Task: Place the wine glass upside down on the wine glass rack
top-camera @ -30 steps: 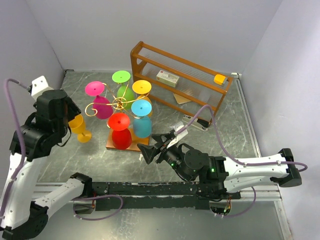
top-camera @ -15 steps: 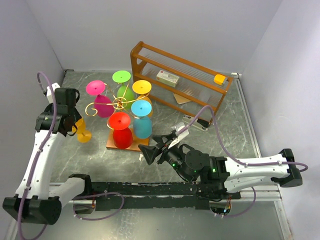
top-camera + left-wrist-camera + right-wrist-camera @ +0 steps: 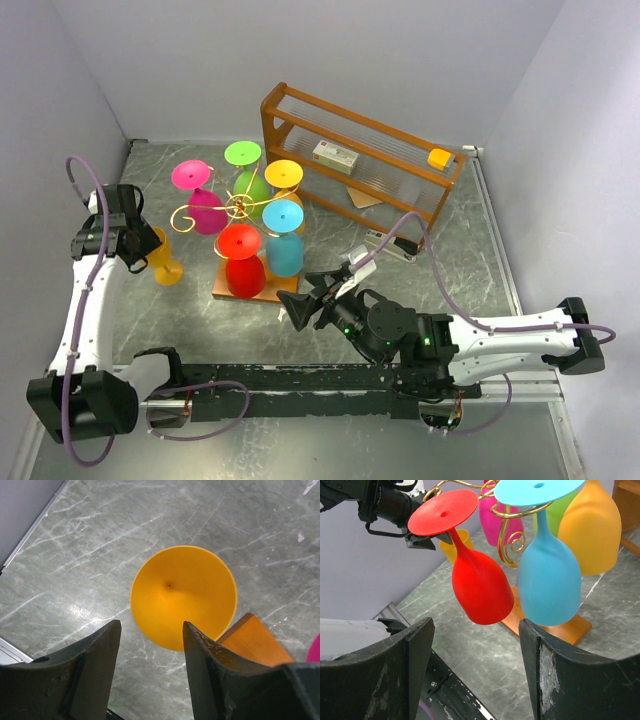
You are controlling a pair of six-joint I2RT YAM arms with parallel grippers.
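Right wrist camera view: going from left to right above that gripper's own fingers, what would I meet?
left gripper → red wine glass → blue wine glass → yellow-orange wine glass

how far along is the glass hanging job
Done: five glasses hang upside down on the gold rack: pink, green, yellow, blue and red.
In hand: nothing is gripped. The left gripper is open above the orange glass, which stands on the table left of the rack. The right gripper is open and empty.
Left: grip the orange glass, invert it and hang it.
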